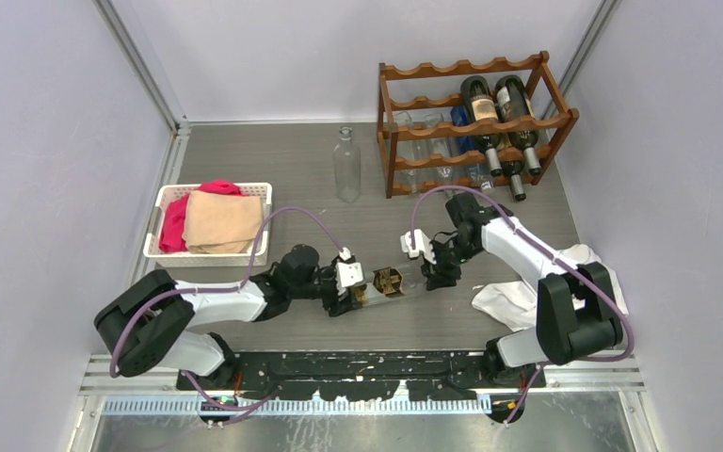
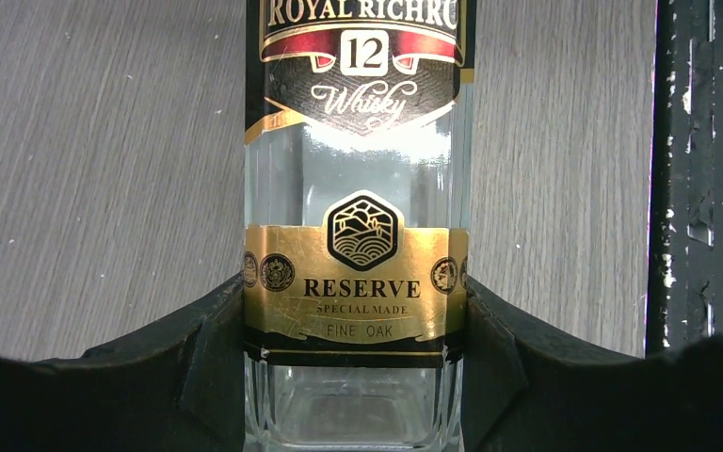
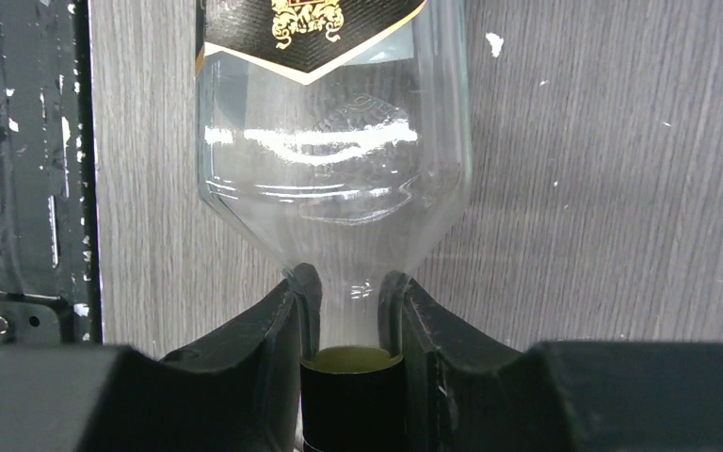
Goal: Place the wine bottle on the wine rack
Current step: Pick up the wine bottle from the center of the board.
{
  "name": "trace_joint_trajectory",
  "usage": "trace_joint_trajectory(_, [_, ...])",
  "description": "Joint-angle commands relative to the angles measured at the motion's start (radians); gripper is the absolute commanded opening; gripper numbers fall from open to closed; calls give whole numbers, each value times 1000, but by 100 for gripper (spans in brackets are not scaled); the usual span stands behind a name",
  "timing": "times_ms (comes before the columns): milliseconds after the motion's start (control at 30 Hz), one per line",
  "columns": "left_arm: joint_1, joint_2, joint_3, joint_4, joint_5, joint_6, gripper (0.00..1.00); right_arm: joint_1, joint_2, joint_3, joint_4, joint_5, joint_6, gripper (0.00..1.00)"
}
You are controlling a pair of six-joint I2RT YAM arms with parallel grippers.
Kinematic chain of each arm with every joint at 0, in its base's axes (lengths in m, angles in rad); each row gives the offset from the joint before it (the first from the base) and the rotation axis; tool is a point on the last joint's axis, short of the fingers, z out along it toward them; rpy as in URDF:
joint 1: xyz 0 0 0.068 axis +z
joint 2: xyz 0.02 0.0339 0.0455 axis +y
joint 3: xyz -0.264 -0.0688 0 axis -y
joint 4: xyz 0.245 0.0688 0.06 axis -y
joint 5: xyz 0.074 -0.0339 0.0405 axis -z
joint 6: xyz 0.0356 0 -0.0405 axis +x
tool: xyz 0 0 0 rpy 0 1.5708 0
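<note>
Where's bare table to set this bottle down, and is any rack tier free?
Bare table: between the basket and the standing clear bottle, and the far left corner behind the basket. The rack has its top tier empty only on the left. Crowded: three dark bottles on the right, clear ones lower down left of them.

Both arms same build. White link shells on left arm (image 1: 198,306) and right arm (image 1: 546,282), black joint housings, bulky black shoulder blocks.
Looping off left: purple cable (image 1: 273,218). Off right: second purple cable (image 1: 421,202).
Left wrist: white camera block (image 1: 349,273). Right wrist: matching white block (image 1: 414,244).
All black: left gripper (image 1: 362,294), right gripper (image 1: 433,273).
Wrist views: left fingers (image 2: 198,377) matte black, chunky, faceted inner faces. Likewise right fingers (image 3: 268,344).
Near edge, under bases: black mounting plate (image 1: 358,369), paint chipped white.
</note>
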Motion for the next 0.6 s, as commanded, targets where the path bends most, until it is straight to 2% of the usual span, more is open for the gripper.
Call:
trace_joint_trajectory(0, [3,-37,57,-9,-67,-9,44,-13,-64,76,-95,-223,13,1])
trace_joint_trajectory(133, [3,-58,67,-27,-96,-9,58,-26,-49,139,-167,-238,35,1])
trace_joint_trajectory(267, [3,-105,83,-60,-130,-20,87,-31,-36,156,-178,-239,60,1])
trace_joint_trajectory(300, [3,-121,88,-70,-136,-23,91,-33,-33,161,-177,-239,71,1])
trace_joint_trajectory(400, [3,-179,102,-113,-150,-27,95,-37,-29,165,-165,-250,98,1])
trace_joint_trajectory(567, [3,-286,107,-169,-158,-34,96,-61,-35,177,-163,-272,138,1])
